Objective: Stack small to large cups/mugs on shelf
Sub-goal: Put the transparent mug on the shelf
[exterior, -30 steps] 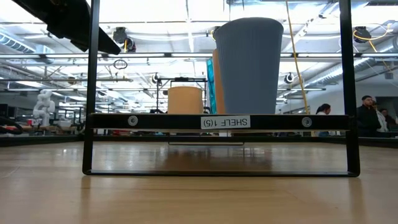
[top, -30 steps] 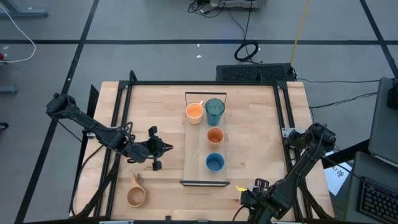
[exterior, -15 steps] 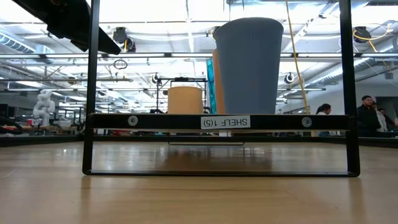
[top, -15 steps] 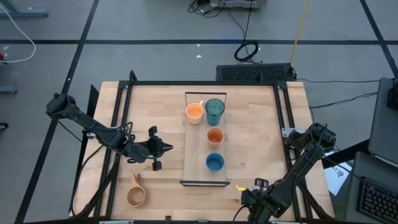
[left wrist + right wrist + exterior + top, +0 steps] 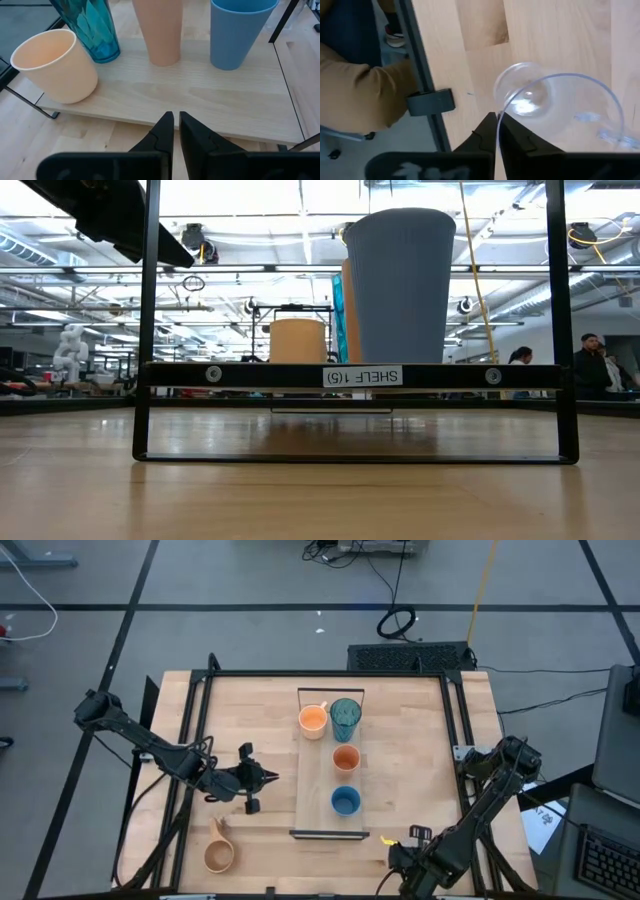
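Right gripper (image 5: 496, 131) pinching clear cup (image 5: 560, 112) rim at table's near right corner, off shelf (image 5: 318, 802). Left gripper (image 5: 175, 131) empty, fingers nearly closed, beside shelf. Step judged: grasping cup. Next: lift, place in size order.

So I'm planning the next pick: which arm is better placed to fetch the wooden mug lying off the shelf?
Left. The left gripper is shut and empty, on the same side of the shelf as the wooden mug; the right gripper is pinching the clear cup.
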`<action>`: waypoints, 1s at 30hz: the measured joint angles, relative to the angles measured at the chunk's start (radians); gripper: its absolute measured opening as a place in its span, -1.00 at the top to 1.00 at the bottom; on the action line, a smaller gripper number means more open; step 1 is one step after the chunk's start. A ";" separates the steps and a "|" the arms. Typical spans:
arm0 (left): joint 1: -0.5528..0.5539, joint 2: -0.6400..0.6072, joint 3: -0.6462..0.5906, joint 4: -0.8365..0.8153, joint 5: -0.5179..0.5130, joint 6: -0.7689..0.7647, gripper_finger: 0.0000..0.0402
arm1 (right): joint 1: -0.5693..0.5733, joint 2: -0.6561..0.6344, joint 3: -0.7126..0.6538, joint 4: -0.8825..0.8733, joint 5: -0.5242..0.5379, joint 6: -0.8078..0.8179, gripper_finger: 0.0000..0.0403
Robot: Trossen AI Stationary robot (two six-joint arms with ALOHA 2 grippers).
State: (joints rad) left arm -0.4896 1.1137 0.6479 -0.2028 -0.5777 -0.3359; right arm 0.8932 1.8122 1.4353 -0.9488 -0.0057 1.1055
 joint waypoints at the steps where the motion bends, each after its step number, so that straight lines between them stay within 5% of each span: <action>1: 0.000 0.000 0.000 0.000 0.000 0.000 0.85 | 0.000 -0.010 0.000 -0.001 0.000 0.000 0.98; 22: 0.019 -0.001 0.000 0.273 0.003 0.197 0.85 | -0.010 -0.330 0.000 -0.237 0.035 -0.221 1.00; 30: 0.124 -0.002 0.001 0.429 0.196 0.315 0.84 | -0.052 -0.440 0.000 -0.319 0.037 -0.535 1.00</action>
State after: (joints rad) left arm -0.3660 1.1118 0.6487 0.2259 -0.3816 -0.0211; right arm 0.8409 1.3726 1.4357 -1.2678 0.0309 0.5702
